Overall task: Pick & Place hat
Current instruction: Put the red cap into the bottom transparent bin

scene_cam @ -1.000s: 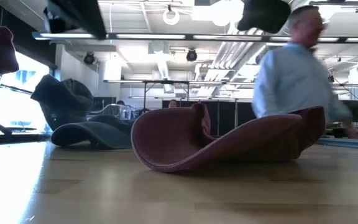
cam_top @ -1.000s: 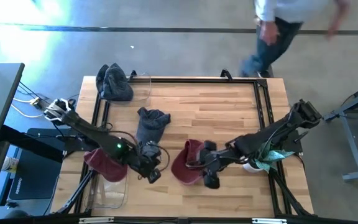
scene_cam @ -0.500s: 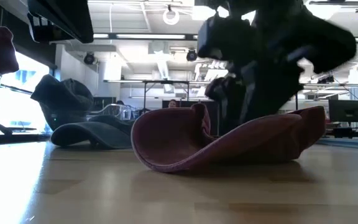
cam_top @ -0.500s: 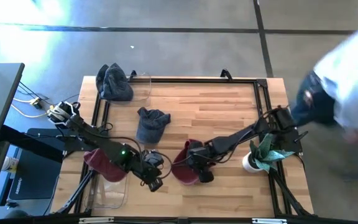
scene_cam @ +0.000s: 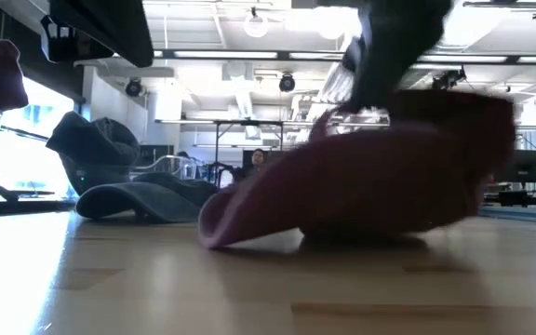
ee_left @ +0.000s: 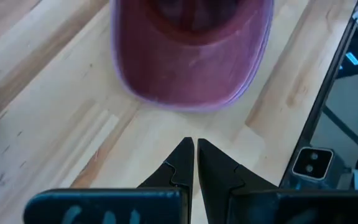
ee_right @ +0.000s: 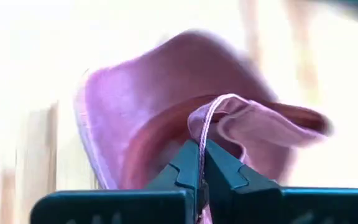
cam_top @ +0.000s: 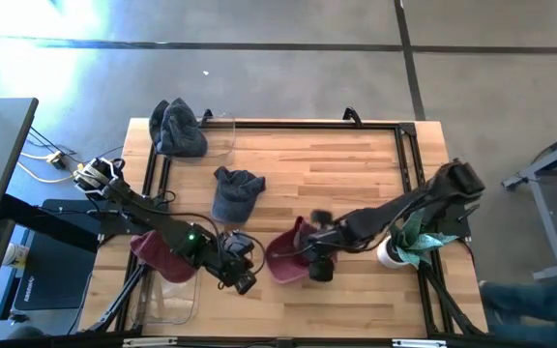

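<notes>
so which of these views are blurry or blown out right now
Low view: the maroon hat and the arm above it are smeared by motion, while the grey hat behind stays sharp. Right wrist view: the background is washed out to white around the right tool, shut on the hat's edge. High view: blue-white glare lies on the floor at top left.

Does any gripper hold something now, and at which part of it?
The right gripper is shut on the maroon hat, pinching a fold of its edge. The left gripper is shut and holds nothing.
</notes>
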